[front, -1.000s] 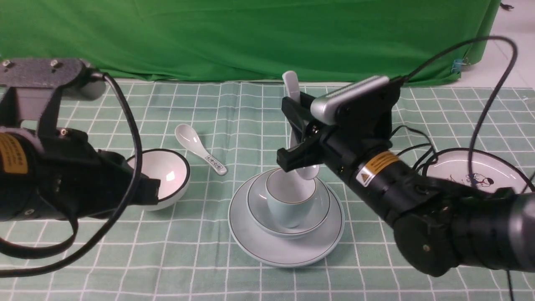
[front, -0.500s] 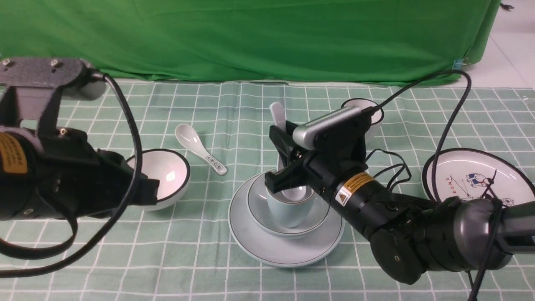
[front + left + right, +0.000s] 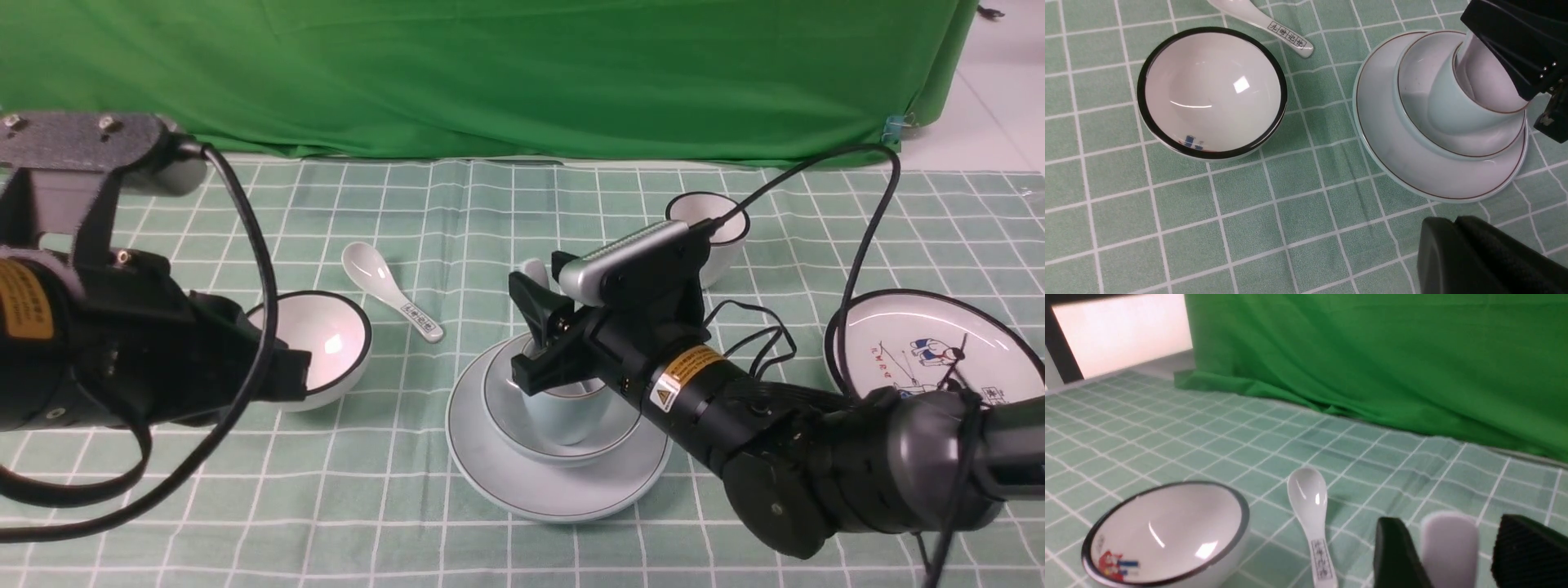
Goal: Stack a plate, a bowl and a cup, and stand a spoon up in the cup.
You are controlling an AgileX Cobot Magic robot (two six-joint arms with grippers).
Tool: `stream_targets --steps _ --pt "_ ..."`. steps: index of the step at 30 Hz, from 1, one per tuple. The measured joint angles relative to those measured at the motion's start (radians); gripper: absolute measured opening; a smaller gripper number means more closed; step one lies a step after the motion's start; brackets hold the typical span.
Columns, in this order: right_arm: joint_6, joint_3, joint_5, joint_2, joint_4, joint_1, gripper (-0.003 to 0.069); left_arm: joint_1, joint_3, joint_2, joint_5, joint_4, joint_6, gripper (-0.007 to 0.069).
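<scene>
The pale blue-green plate lies at the table's middle with the shallow bowl on it and the cup in the bowl. The pale spoon stands in the cup, handle up. My right gripper is low over the cup, with its jaws on either side of the handle. In the right wrist view the handle stands between the fingers with a gap on one side, so the gripper is open. My left gripper is shut and empty, high over the table at the left.
A white bowl with a black rim and a white spoon with a marked handle lie at the left. A black-rimmed white cup stands behind my right arm. A cartoon plate lies at the right. A green curtain closes the back.
My right gripper has come down and a little left with the spoon, lowering its bowl end into the cup. The left arm has not moved.
</scene>
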Motion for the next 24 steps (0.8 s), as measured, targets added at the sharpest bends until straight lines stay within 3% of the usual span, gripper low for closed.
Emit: stream_targets --steps 3,8,11,14,19,24 --pt "-0.018 0.008 0.290 -0.150 0.000 0.000 0.0315 0.000 0.000 0.000 0.000 0.000 0.000 0.0009" --pt "-0.053 -0.038 0.955 -0.535 0.001 -0.029 0.0087 0.000 0.000 -0.012 0.000 0.012 0.000 0.0009" --pt "-0.041 -0.066 1.289 -0.841 -0.001 -0.089 0.0028 0.000 0.000 -0.025 -0.004 0.031 0.000 0.0009" --pt "0.021 -0.029 1.339 -1.142 -0.041 -0.119 0.0022 0.000 0.000 -0.049 -0.021 0.034 0.000 0.0009" --pt "0.051 0.187 1.275 -1.521 -0.108 -0.119 0.0022 0.000 0.033 -0.170 -0.067 0.034 0.000 0.0009" --pt "-0.008 0.361 1.185 -1.646 -0.120 -0.119 0.0022 0.000 0.123 -0.338 -0.096 0.028 0.000 0.0009"
